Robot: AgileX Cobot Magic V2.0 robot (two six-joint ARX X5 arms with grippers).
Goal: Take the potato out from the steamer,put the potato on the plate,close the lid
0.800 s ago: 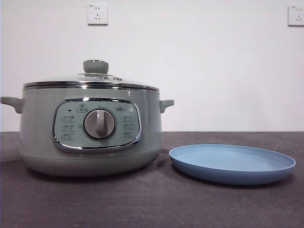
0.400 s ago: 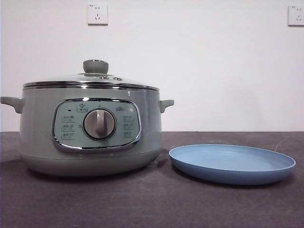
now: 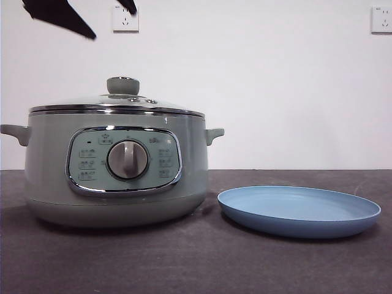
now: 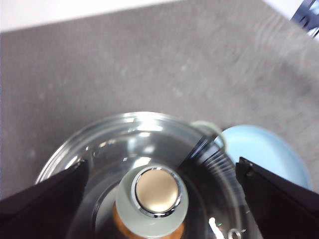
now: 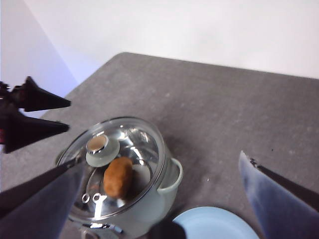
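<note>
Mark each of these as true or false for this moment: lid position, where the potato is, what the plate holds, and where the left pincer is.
1. The lid sits closed on the steamer. True.
2. The potato lies on the plate. False: it is inside the steamer, seen through the glass lid.
3. The plate is bare. True: nothing lies on it in the front view.
4. The left pincer is shut on the lid's knob. False: its jaws stand wide apart on either side of the knob, above the lid, not touching it.
5. The plate is stacked on top of the lid. False: it rests on the table beside the steamer.
</note>
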